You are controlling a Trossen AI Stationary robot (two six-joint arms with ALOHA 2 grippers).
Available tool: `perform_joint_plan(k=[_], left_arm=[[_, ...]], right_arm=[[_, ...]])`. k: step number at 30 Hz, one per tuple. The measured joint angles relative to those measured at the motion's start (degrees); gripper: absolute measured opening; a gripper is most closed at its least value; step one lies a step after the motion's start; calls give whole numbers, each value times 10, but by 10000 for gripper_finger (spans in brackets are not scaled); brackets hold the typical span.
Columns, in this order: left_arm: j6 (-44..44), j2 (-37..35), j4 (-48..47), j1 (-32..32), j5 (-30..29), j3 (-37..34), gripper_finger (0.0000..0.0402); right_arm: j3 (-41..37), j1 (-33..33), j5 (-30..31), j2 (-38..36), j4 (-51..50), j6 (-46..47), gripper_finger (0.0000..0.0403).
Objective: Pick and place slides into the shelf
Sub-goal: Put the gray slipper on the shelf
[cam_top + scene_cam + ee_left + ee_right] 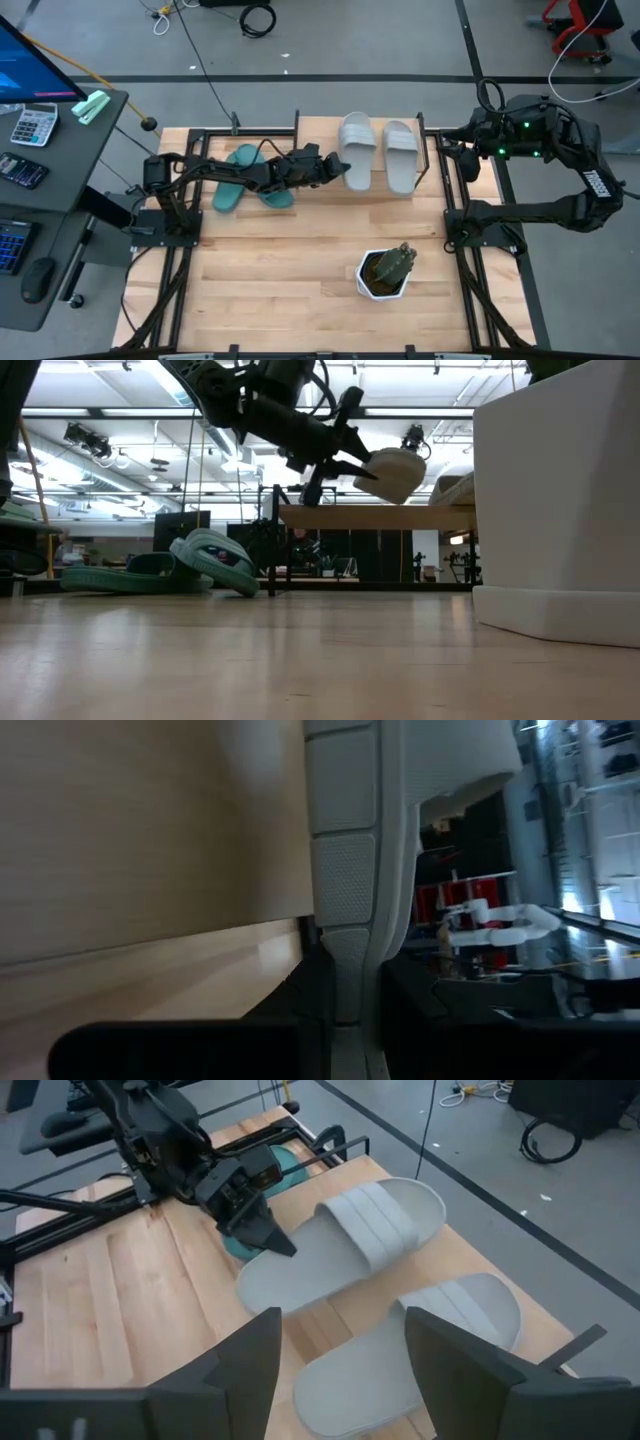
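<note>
the left gripper [268, 1238] is clenched on the left side edge of a light grey slide [345, 1245], pinching the sole rim between its dark fingers, with the sandal held out over the shelf [395, 190]. in the low view the slide hangs tilted just above the plank, so it does not look set down yet. its grey partner [400, 155] already lies on the shelf just beside it, and the two teal slides [245, 178] wait on the table near the left arm, one leaning on the other. the right gripper [340, 1350] sits parked at the table's far right edge, fingers spread and holding nothing. to finish this step well, i'd judge the left arm should level the sandal so the sole meets the plank flat, keep it parallel to its partner without touching it, lower until the sole rests fully, then let go and pull straight back across the slide's width so the fingers don't drag it off the shelf edge. a potted plant [385, 272] stands well clear.
</note>
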Motion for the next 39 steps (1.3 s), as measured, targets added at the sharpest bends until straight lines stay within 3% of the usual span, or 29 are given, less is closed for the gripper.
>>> perform_joint_plan(k=[11, 21, 39], left_arm=[[-13, 0, 0, -17, -22, 25, 54], [-30, 0, -200, -51, -96, 105, 54], [18, 81, -232, -48, -58, 210, 54]], right_arm=[[0, 0, -11, 0, 0, 2, 220], [0, 0, -15, 0, -1, 10, 220], [0, 0, -31, -2, -23, 6, 220]])
